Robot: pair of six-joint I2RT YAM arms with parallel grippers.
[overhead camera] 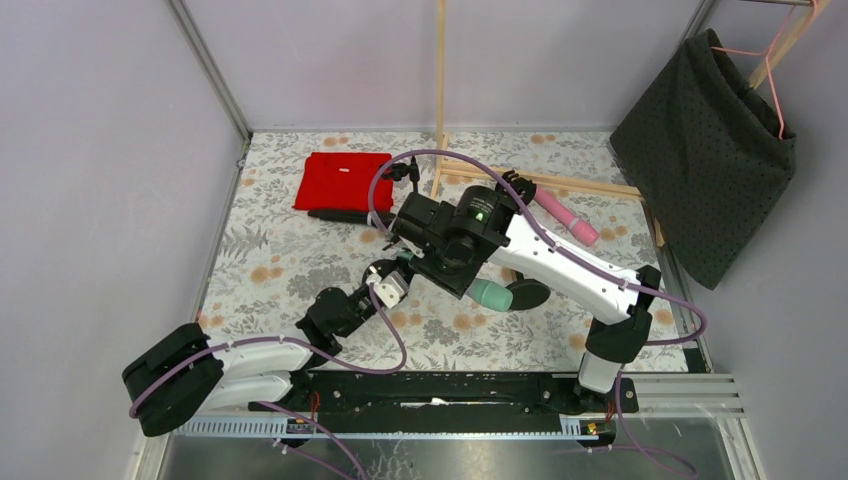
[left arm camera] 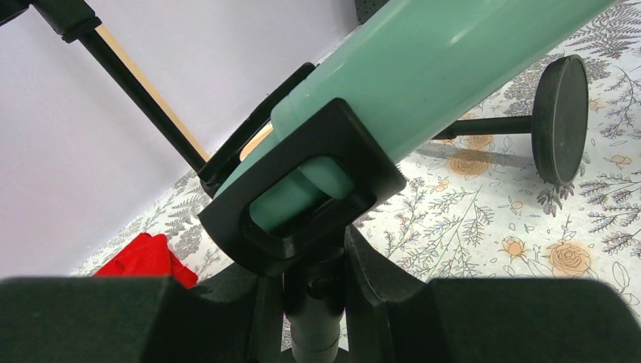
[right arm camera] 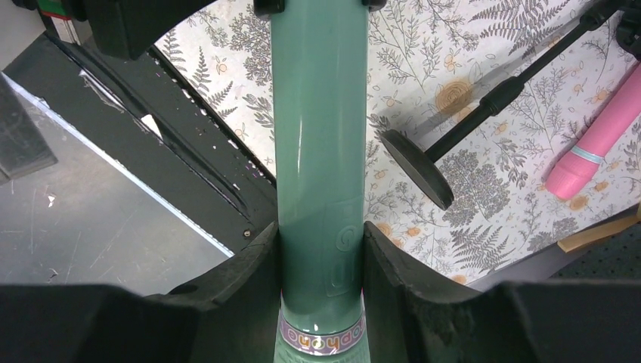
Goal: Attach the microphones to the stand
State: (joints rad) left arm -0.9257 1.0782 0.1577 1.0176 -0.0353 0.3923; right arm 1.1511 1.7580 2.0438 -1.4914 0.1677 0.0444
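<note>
Clenched the right pincer (right arm camera: 321, 246) on the mint green microphone (right arm camera: 321, 136), barrel running straight ahead from between its fingers; clenched the left pincer (left arm camera: 314, 291) on the stem of the stand (left arm camera: 559, 121), clip (left arm camera: 302, 197) directly above its fingertips. Found the mint tail end lodged in that clip; judged the first attachment near complete, pending release. Noted the pink microphone (right arm camera: 597, 147) loose on the table, ahead and right of the right pincer; could not identify the black one.
</note>
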